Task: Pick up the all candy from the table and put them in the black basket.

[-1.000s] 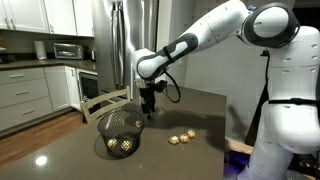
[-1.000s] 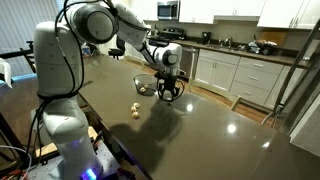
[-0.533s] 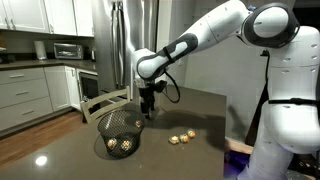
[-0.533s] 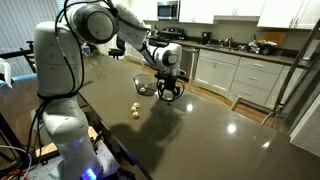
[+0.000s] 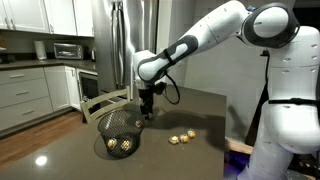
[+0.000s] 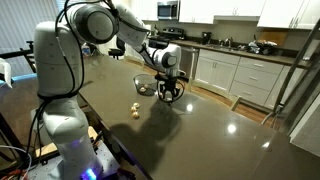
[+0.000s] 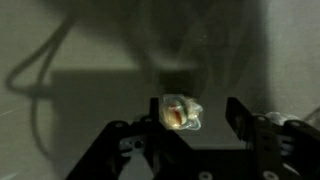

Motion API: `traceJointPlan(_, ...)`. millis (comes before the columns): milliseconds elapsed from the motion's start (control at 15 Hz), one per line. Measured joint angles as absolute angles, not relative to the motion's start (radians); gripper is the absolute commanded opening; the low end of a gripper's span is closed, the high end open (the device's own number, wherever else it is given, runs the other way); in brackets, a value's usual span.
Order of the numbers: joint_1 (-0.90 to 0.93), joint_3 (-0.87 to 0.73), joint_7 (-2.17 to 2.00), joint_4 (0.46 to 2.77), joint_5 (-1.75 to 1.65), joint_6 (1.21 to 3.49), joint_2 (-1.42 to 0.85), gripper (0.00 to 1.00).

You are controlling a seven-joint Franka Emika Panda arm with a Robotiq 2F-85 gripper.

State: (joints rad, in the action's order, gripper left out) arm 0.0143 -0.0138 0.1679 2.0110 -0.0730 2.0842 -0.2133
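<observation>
In the wrist view one gold-foil candy [image 7: 180, 112] lies on the dark table [image 7: 60, 110] between my gripper's [image 7: 196, 110] fingers. It sits close to the left finger, with a gap to the right one, so the gripper is open around it. In both exterior views the gripper [image 5: 148, 114] [image 6: 170, 93] hangs low over the table beside the black basket [image 5: 108, 124] [image 6: 146, 84]. Some candy [image 5: 121, 145] lies inside the basket. A few more candy pieces [image 5: 180, 139] [image 6: 134, 109] rest on the table [image 5: 200, 110].
A wooden chair [image 5: 105, 101] stands behind the table near the basket. The robot's white base [image 5: 285, 130] rises at the table's edge. Kitchen cabinets [image 5: 25, 95] and a fridge [image 5: 135, 35] stand beyond.
</observation>
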Motion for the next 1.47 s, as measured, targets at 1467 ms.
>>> traceJointPlan(1467, 0.026, 0.017, 0.168, 2.014, -0.107, 1.97, -0.052, 0.09)
